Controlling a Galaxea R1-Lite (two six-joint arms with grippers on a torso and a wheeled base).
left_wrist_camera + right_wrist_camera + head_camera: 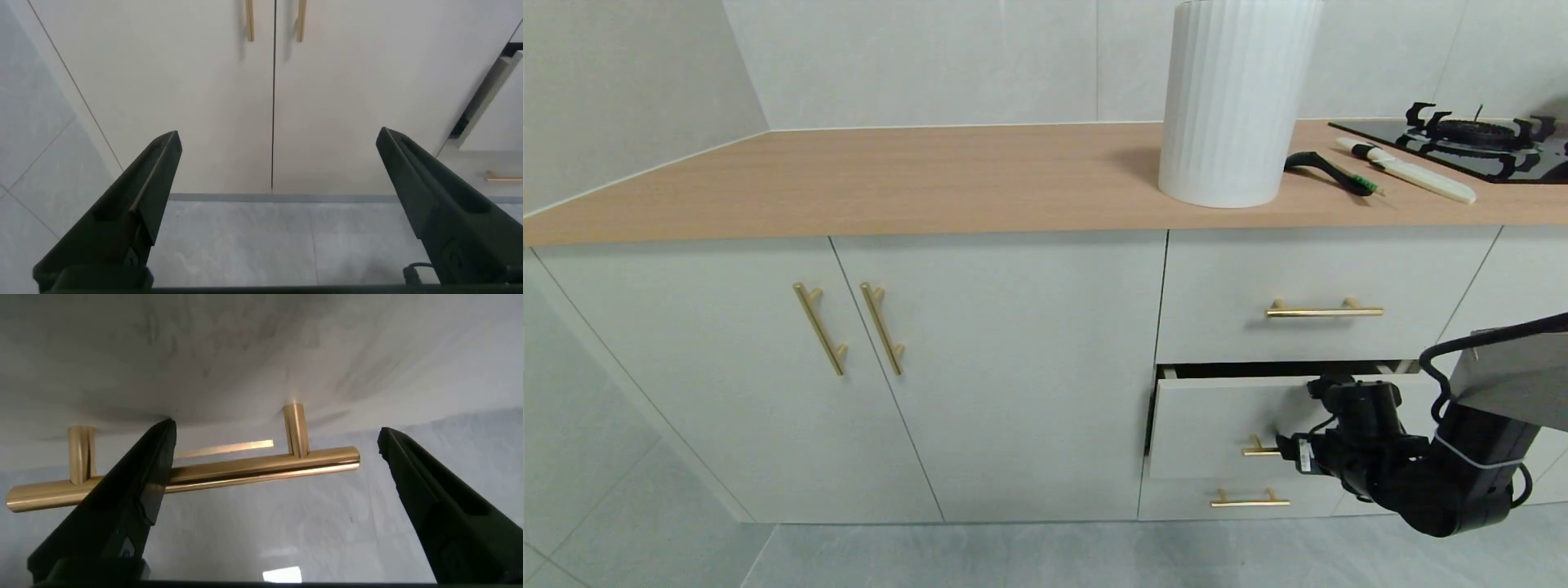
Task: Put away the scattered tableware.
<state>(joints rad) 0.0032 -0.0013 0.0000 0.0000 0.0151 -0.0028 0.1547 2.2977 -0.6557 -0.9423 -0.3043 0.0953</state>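
Observation:
A white knife [1409, 170] and a black-handled tool with a green tip [1327, 171] lie on the wooden counter [931, 175], beside a tall white ribbed container [1232, 98]. Below them the middle drawer [1217, 408] stands pulled out a little. My right gripper [1282, 449] is at that drawer's gold handle [1258, 450]. In the right wrist view its fingers [131, 498] are spread wide, with the handle bar [212, 472] crossing between them and my right gripper [275, 457] open. My left gripper [278, 139] is open and holds nothing, low in front of the cabinet doors [274, 82].
A black gas hob [1478, 135] sits at the counter's far right. Drawers above [1323, 310] and below [1250, 500] the pulled one are closed. Two closed cabinet doors with gold handles [849, 327] fill the left. Grey tiled floor [245, 245] lies beneath.

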